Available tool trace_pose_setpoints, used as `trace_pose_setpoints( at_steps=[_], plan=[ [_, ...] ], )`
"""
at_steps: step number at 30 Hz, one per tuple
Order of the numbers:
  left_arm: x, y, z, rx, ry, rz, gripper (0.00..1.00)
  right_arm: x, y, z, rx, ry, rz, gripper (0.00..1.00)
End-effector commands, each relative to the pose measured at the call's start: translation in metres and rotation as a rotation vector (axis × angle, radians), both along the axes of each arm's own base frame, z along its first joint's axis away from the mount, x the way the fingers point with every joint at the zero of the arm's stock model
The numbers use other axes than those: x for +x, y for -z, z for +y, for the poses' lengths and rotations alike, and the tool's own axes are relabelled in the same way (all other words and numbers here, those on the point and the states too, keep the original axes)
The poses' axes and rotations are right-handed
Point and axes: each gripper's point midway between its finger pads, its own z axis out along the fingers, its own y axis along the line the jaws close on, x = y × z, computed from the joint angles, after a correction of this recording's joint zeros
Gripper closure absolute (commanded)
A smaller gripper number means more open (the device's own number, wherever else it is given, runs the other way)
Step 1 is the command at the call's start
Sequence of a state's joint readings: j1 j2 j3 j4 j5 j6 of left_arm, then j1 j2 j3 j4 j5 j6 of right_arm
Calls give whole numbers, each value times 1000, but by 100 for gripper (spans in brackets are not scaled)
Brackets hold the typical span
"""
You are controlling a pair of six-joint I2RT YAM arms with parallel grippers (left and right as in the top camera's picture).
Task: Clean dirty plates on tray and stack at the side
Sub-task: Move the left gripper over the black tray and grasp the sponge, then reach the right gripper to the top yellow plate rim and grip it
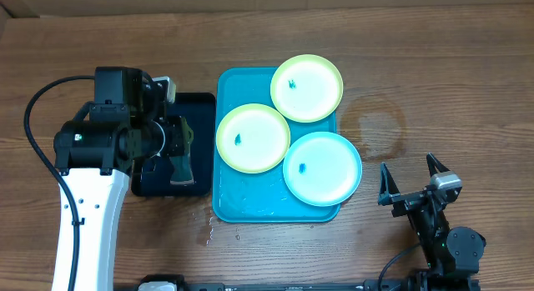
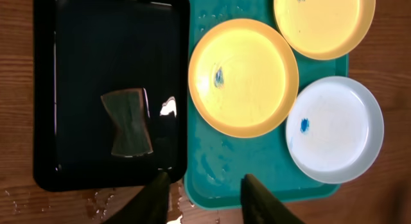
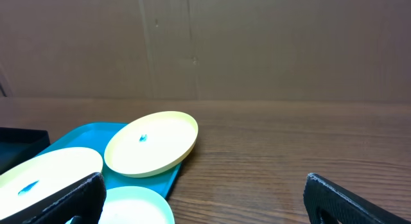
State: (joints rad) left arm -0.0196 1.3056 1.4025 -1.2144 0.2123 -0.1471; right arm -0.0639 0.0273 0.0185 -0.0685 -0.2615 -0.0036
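wood table point(image 1: 434, 66), plates point(image 1: 253, 137) on tray point(image 1: 250, 206); left fingers point(image 2: 154, 198) partly open, right fingers point(image 3: 64, 198) wide apart, cropped

Three plates crowd the tray point(image 1: 250, 203): far yellow plate point(image 1: 306, 88), middle yellow plate point(image 1: 253, 137) and blue plate point(image 1: 322, 168), edges touching or overlapping, no gap to slip between. Only the tray's near strip and far left corner are bare. Black tray point(image 1: 200, 116) sits tight against its left rim, with the left arm point(image 1: 92, 149) over it. Tabletop point(image 1: 434, 82) right of the tray is free; the right pincer point(image 1: 408, 166) is spread there, apart from the blue plate.
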Motion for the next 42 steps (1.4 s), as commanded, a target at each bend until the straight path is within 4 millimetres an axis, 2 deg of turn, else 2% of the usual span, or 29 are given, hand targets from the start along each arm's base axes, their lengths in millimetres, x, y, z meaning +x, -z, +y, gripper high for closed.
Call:
trace_pose_setpoints(
  at_steps=[1,3,5,8,9,10,11,12,16,18,19,22,23,25,27,29,31,34,38,40,42],
  plan=[
    [7,-7,3,10,-25,-30,56,1,4,0,1,1,6,0],
    [8,-8,3,10,-25,-32,48,1,4,0,1,1,6,0],
    [6,-7,4,12,-26,-23,46,1,4,0,1,1,6,0],
    [-4,0,18,87,-60,22,44,1,4,0,1,1,6,0],
    [-6,2,23,116,-73,33,47,1,4,0,3,0,4,0],
    [-8,3,25,125,-76,43,70,0,3,4,4,-20,2,0],
    [-7,3,24,123,-76,39,84,-1,1,7,4,-37,-6,0],
    [-4,2,24,119,-81,28,96,-4,-6,18,19,-108,-29,0],
    [4,-1,23,91,-132,7,94,-10,-7,25,132,-148,49,0],
    [7,-2,22,79,-133,-6,87,-13,-18,25,134,-140,57,0],
    [8,-3,21,74,-131,-13,75,-15,-30,22,133,-127,50,0],
    [12,-6,19,62,-126,-31,58,-20,-70,18,131,-96,29,0],
    [14,-6,19,61,-127,-39,43,-22,-90,17,131,-89,30,0],
    [17,-8,18,58,-125,-51,12,-21,-117,17,130,-88,51,0],
    [17,-8,18,57,-126,-54,2,-17,-135,16,134,-85,97,0],
    [18,-9,18,57,-126,-55,0,-7,-160,16,145,-79,204,0],
    [16,-8,18,57,-126,-49,0,5,-176,15,153,-72,311,0],
    [14,-6,18,58,-125,-38,0,21,-187,14,171,-61,486,0],
    [13,-6,17,55,-123,-35,0,38,-193,20,212,-85,697,0],
    [13,-6,17,55,-123,-34,0,48,-199,40,270,-210,768,0],
    [13,-6,17,47,-139,-31,0,50,-207,69,357,-408,804,0]
  ],
)
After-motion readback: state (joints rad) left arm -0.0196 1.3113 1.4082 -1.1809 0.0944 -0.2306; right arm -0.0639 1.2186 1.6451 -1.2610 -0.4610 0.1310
